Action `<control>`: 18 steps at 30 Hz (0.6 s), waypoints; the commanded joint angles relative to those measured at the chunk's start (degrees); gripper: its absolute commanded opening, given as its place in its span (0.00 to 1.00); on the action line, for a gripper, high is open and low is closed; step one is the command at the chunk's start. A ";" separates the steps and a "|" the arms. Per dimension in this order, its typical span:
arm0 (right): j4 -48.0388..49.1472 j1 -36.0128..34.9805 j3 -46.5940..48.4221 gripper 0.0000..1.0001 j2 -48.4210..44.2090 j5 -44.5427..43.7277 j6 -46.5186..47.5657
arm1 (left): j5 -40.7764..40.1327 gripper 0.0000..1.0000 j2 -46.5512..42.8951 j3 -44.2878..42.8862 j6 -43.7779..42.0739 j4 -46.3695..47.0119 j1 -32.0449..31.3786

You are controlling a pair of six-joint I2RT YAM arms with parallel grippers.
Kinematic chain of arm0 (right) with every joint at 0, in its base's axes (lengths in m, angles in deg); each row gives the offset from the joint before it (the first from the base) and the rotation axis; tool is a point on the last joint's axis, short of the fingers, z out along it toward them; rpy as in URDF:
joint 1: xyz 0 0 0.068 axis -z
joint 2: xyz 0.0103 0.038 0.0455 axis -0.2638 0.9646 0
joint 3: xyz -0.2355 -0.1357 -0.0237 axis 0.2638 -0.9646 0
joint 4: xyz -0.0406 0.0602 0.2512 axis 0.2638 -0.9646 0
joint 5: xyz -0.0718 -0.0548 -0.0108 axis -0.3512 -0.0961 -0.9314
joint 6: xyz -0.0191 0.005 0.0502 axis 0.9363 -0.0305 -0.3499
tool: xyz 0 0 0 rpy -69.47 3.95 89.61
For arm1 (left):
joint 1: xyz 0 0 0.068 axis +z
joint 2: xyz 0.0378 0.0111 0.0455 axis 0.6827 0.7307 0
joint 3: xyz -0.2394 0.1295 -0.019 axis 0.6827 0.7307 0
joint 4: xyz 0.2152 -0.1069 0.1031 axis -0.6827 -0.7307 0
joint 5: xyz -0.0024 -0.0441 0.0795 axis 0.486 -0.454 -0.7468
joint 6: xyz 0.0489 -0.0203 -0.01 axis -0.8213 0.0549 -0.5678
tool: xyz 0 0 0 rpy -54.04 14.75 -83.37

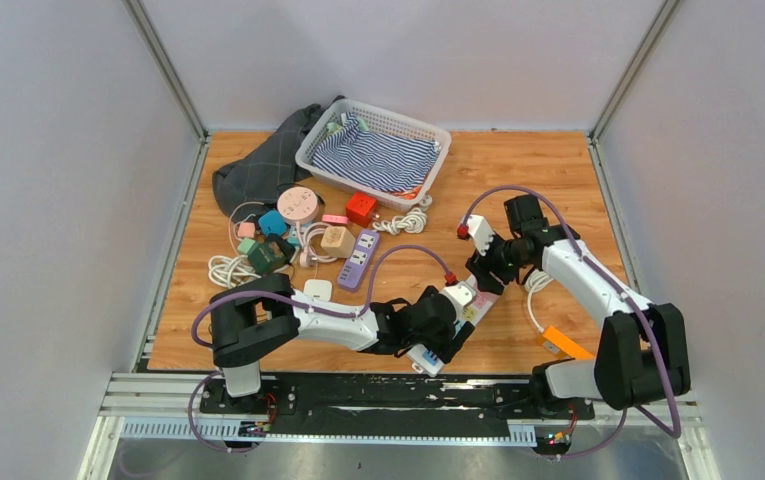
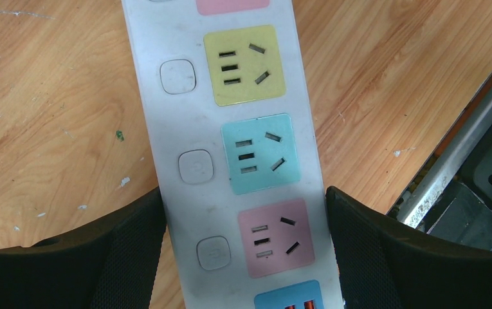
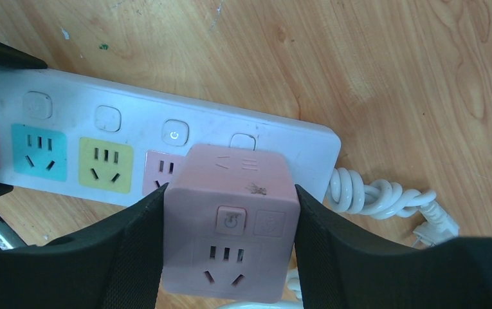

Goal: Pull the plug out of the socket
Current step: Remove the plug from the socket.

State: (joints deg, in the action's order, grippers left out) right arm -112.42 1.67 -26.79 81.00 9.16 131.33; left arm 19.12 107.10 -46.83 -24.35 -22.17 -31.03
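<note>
Bolted to the metal rail (image 1: 358,405) at the near edge, both arms reached inward over the wooden table (image 1: 558,180) and met a little right of its middle. On the left wrist view the left gripper (image 2: 244,193) straddled a long white power strip (image 2: 191,109), its black fingers (image 2: 134,244) spread wide and pressed against the strip's two long edges, so it gripped the strip across its width. Between those fingers ran a row of coloured outlets, yellow (image 2: 246,64), teal (image 2: 260,153) and pink (image 2: 275,238), each with a square white button beside it. From above, the strip lay diagonally, its near end by the rail and its far end angled to the right. At that far end the right gripper (image 3: 230,190) was closed on a pink cube plug (image 3: 230,219), one pad flat against each side of the cube. That cube sat over the last outlet of the strip, its own socket face and small button turned toward the wrist camera; whether its pins were seated in the strip could not be told. Just right of the strip's end lay a coiled white cord (image 3: 378,196), running to the orange item. Well apart, at the far left of the table, were a white basket (image 1: 303,155) holding a striped cloth (image 1: 378,160), a dark cloth (image 1: 258,170) beside it, a purple strip (image 1: 358,260), a red cube (image 1: 361,208) and a heap of other adapters and cords. A small orange item (image 1: 563,343) rested near the right arm's base.
</note>
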 commanded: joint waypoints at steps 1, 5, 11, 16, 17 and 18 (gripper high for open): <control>-4.64 -3.00 -3.75 0.00 -0.85 -1.46 3.84 | -0.75 0.00 0.30 1.04 -3.27 -1.33 0.08; -3.13 -0.29 -2.62 0.00 -1.58 -4.70 -0.20 | -0.76 0.00 0.34 1.05 -3.25 -1.34 0.08; -4.84 3.49 -0.96 0.00 0.88 -2.24 -1.78 | -0.84 0.00 0.34 1.07 -3.23 -1.33 0.08; -6.66 3.75 -0.51 0.00 2.06 2.18 -1.05 | -0.80 0.00 0.30 1.05 -3.28 -1.37 0.08; -7.04 3.78 -0.74 0.00 1.65 3.87 -0.57 | -0.84 0.00 0.29 1.05 -3.26 -1.35 0.03; -7.28 3.55 -1.11 0.00 1.03 5.21 -0.23 | -0.80 0.00 0.30 1.05 -3.25 -1.34 0.07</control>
State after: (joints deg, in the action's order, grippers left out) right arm -112.55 4.53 -26.57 81.50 10.52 128.36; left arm 19.18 107.10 -46.79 -25.32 -21.95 -31.01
